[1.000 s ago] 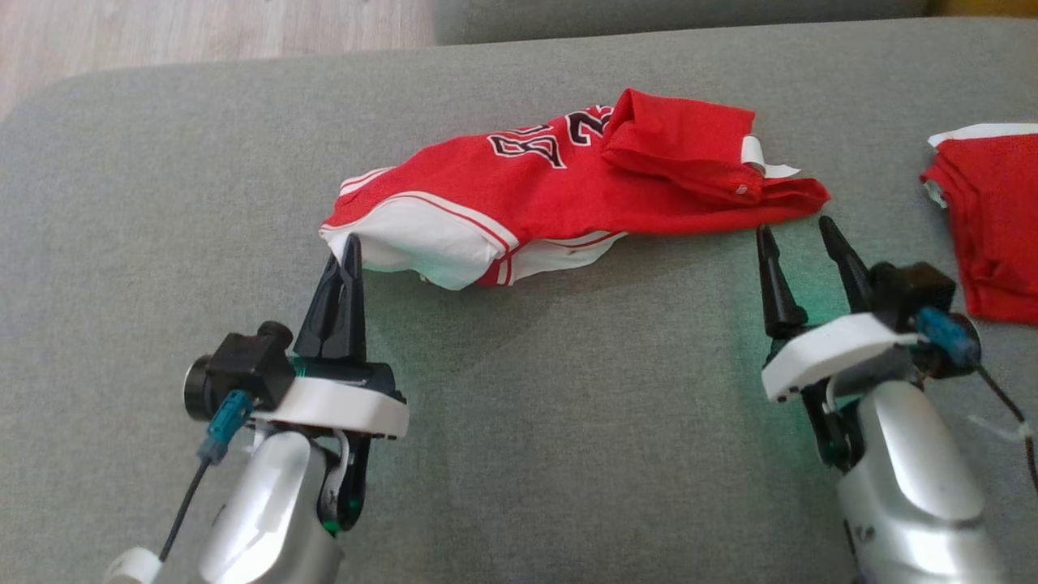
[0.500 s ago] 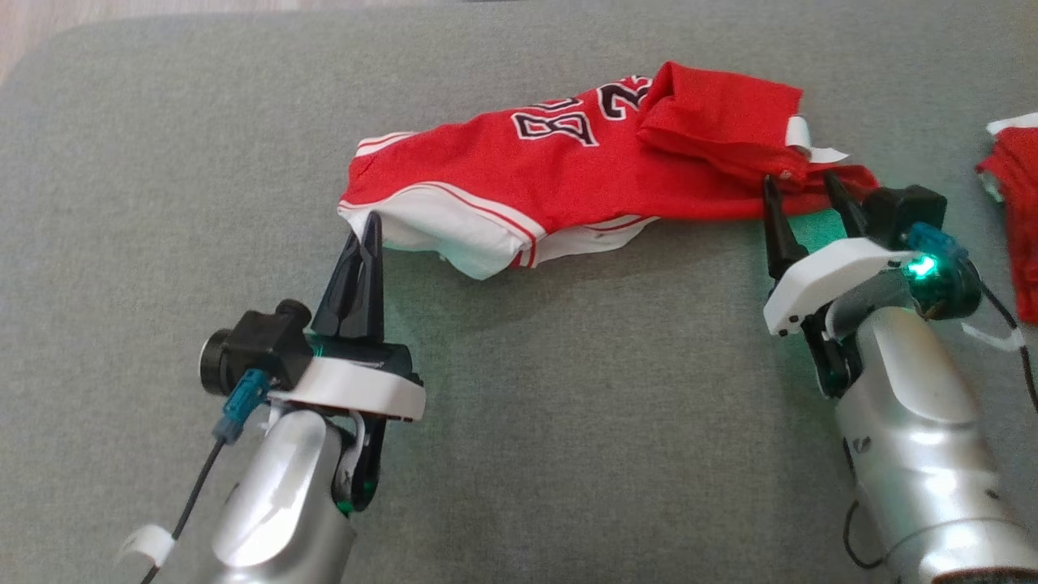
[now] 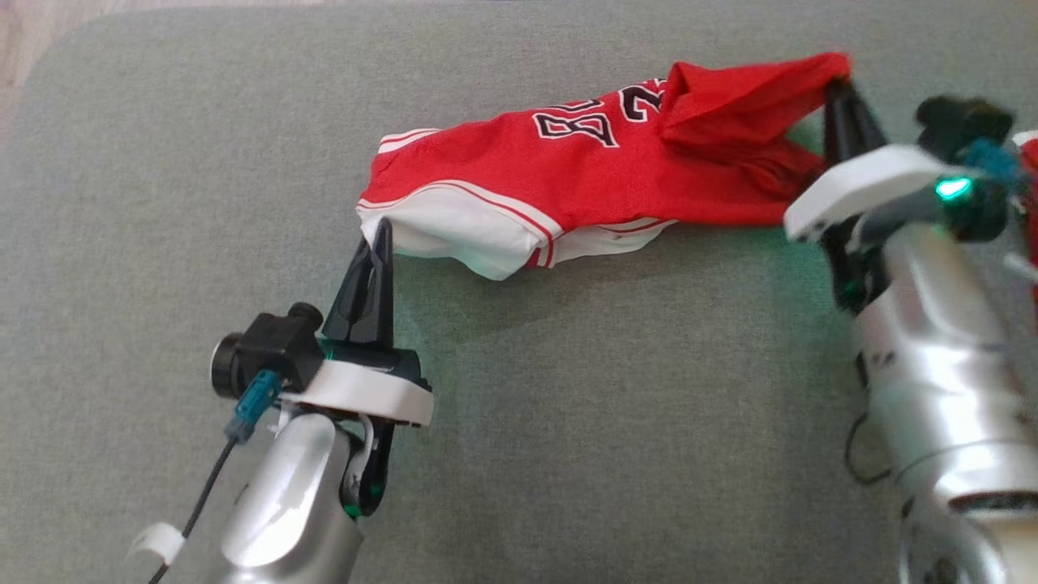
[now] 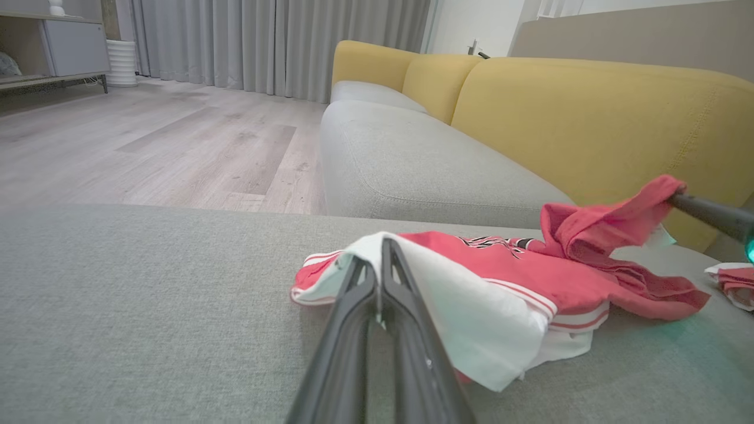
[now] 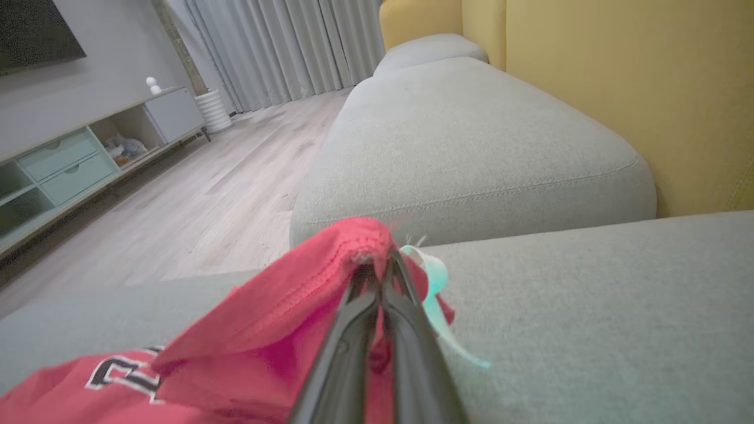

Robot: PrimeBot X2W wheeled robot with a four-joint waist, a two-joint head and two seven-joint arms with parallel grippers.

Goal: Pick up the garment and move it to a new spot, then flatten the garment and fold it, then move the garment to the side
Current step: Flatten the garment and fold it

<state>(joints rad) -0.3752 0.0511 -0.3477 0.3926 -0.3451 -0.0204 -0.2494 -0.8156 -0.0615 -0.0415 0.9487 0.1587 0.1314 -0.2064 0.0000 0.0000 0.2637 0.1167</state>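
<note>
The right gripper [image 3: 839, 89] has clamped its jaws on the garment [image 3: 568, 178] at the right. The left gripper [image 3: 381, 231] holds its jaws pinched on the left edge; pulling may free it.

Red garment [image 3: 584, 174] with white trim, grey sofa [image 3: 568, 405], yellow backrest [image 4: 589, 118]

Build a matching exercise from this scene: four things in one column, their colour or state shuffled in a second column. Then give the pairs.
Things
1. left gripper
2. right gripper
3. jersey
4. sofa backrest

States
A. yellow
B. shut on the raised red corner
C. red and white, partly resting on the grey cushion
D. shut on the white edge

Pairs: 1-D, 2-B, 3-C, 4-A
</note>
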